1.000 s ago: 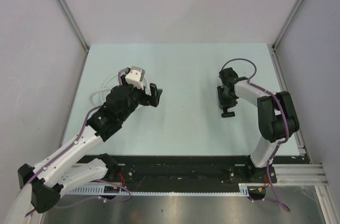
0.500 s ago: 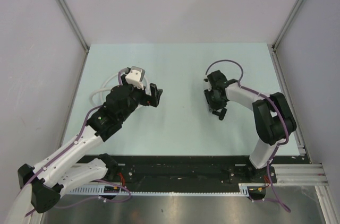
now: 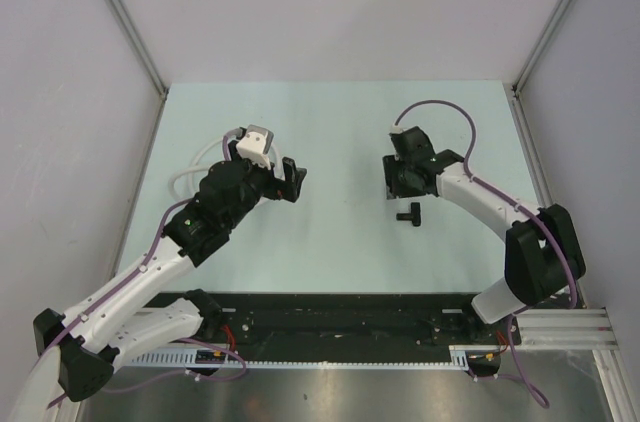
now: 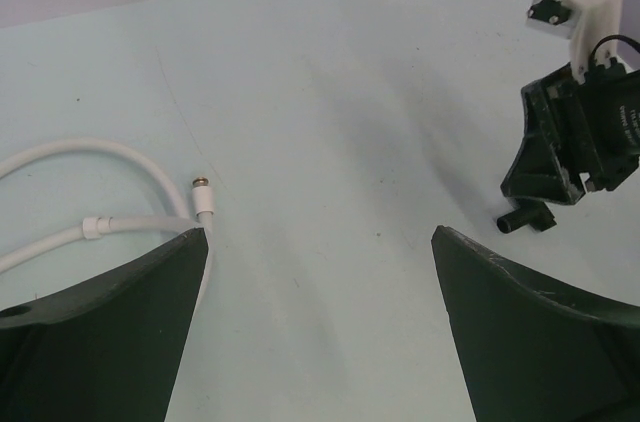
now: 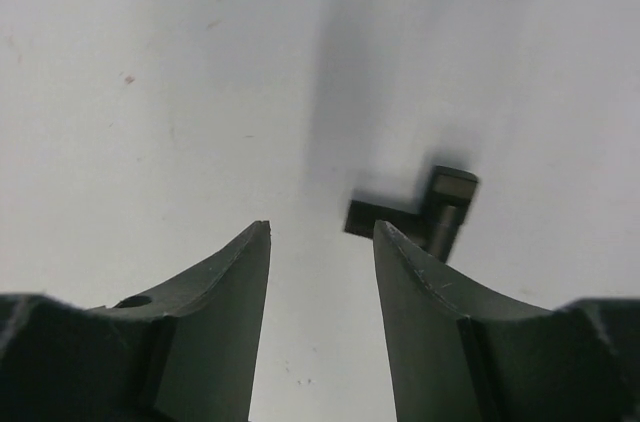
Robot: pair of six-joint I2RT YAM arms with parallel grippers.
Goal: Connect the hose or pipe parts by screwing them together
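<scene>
The hose parts are thin white tubing (image 4: pixel 120 154) lying in loops at the left of the table, partly hidden under my left arm in the top view (image 3: pixel 200 154). One free end carries a small silvery screw fitting (image 4: pixel 203 189); a white joint (image 4: pixel 93 227) sits further along. My left gripper (image 4: pixel 320 237) (image 3: pixel 291 180) is wide open and empty, just right of that fitting. My right gripper (image 5: pixel 321 227) (image 3: pixel 400 186) is open with nothing between its fingers. A small black T-shaped piece (image 5: pixel 425 207) (image 3: pixel 408 213) lies on the table just past its right fingertip.
The pale green table (image 3: pixel 340 122) is walled by grey panels at the back and both sides. A purple cable (image 3: pixel 440 112) arcs over my right wrist. In the left wrist view the right gripper (image 4: pixel 575 137) stands over the black piece (image 4: pixel 525 219).
My right gripper has shifted left, turned and widened. The black T-shaped piece now lies on the table apart from its fingers. The left arm has not moved.
</scene>
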